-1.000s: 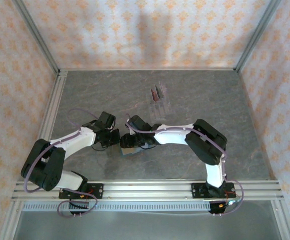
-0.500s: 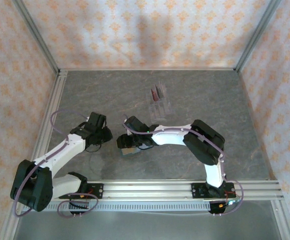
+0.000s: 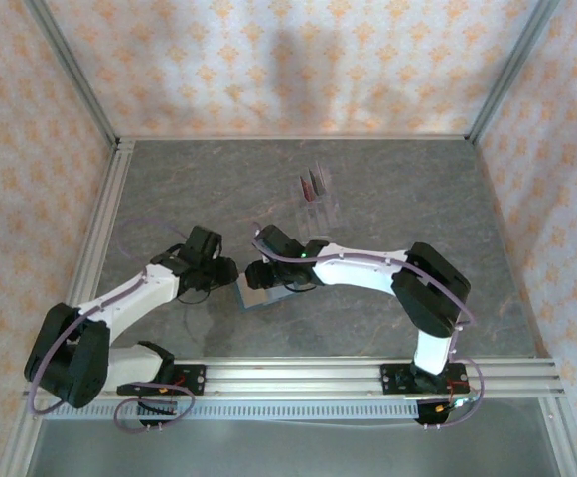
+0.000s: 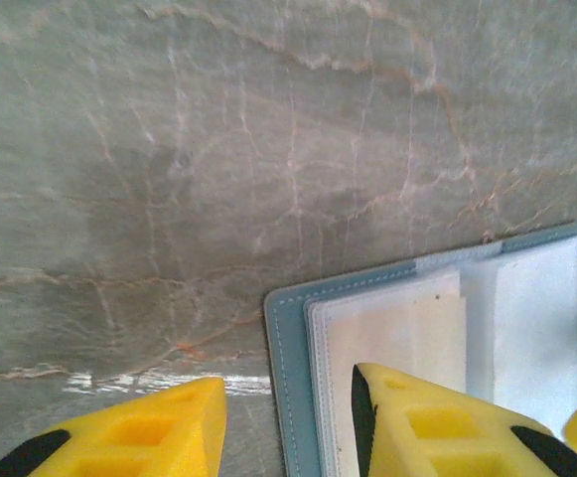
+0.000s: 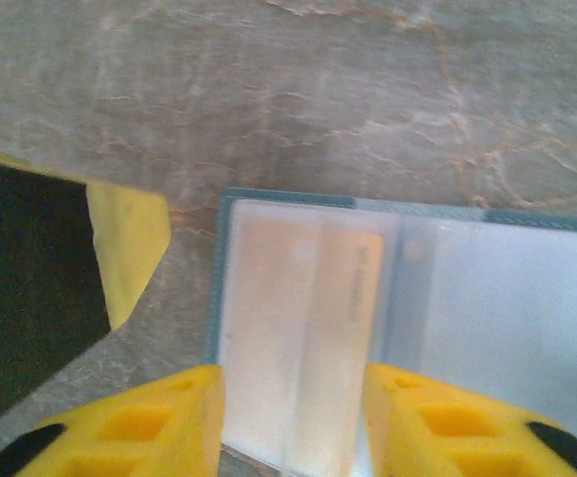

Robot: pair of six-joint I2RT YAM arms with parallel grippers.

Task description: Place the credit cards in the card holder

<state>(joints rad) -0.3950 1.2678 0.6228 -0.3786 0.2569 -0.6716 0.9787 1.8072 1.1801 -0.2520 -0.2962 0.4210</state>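
The card holder (image 3: 257, 296) lies open on the table between the two arms, teal-edged (image 4: 290, 338) with a pale inside (image 5: 487, 298). A pale brownish-orange card (image 5: 303, 328) sits behind its frosted left pocket (image 4: 407, 328). Dark red cards (image 3: 313, 184) stand in a clear rack at the back. My left gripper (image 4: 288, 437) is open at the holder's left edge (image 3: 228, 270), one finger over the pocket, the other over bare table. My right gripper (image 5: 293, 427) is open above the same half (image 3: 258, 275), its fingers either side of the carded pocket.
The clear slotted rack (image 3: 318, 207) stands on the grey marble table (image 3: 417, 199) behind the holder. The left gripper's yellow and black finger (image 5: 60, 288) shows close beside my right gripper. Aluminium frame rails (image 3: 298, 376) run along the near edge.
The left arm swung away to the left, then came back, and its gripper is at the holder's left edge again. The right gripper shifted slightly over the holder.
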